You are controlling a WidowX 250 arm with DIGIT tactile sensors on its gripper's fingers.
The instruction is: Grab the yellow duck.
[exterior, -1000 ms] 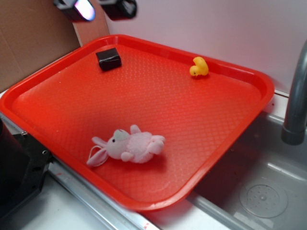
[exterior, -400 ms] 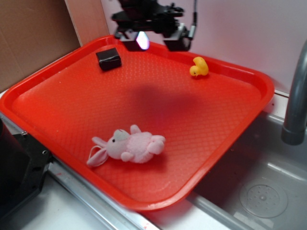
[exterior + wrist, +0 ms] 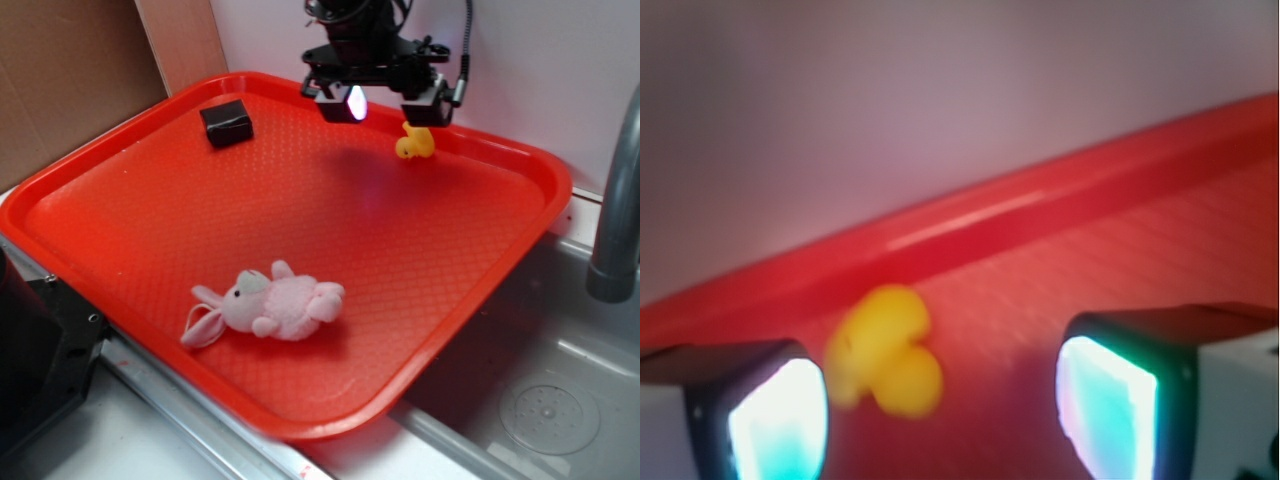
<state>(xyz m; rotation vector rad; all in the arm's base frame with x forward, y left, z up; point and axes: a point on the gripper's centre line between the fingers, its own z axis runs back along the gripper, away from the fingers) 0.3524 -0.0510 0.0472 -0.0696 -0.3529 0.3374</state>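
Note:
The tiny yellow duck (image 3: 416, 141) sits on the red tray (image 3: 300, 215) near its far right rim. My gripper (image 3: 383, 108) hovers open just above and to the left of the duck, its right finger overlapping the duck's top in the exterior view. In the wrist view the duck (image 3: 885, 350) is blurred and lies between the two glowing fingers, close to the left pad (image 3: 775, 420); the right pad (image 3: 1105, 405) is well apart from it. My gripper (image 3: 940, 415) holds nothing.
A small black block (image 3: 226, 122) sits at the tray's far left. A pink plush bunny (image 3: 270, 306) lies near the tray's front. A grey faucet (image 3: 615, 200) and sink (image 3: 545, 400) are to the right. A cardboard wall (image 3: 70, 80) stands at the left.
My gripper has moved right and down from the top left, past the black block, to just above the duck. The duck, block and bunny have not moved.

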